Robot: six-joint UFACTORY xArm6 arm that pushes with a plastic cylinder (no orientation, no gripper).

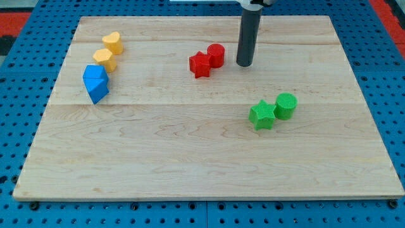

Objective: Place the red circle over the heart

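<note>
The red circle (216,55) stands near the view's top centre, touching a red star (200,64) on its lower left. The yellow heart (112,42) sits at the top left of the board. My tip (244,64) is just to the right of the red circle, a small gap apart from it. The heart lies far to the left of the tip and the circle.
A yellow hexagon (104,59) sits just below the heart, with two blue blocks (96,83) below that. A green star (261,114) and a green circle (285,106) sit right of centre. The wooden board (202,164) rests on a blue pegboard.
</note>
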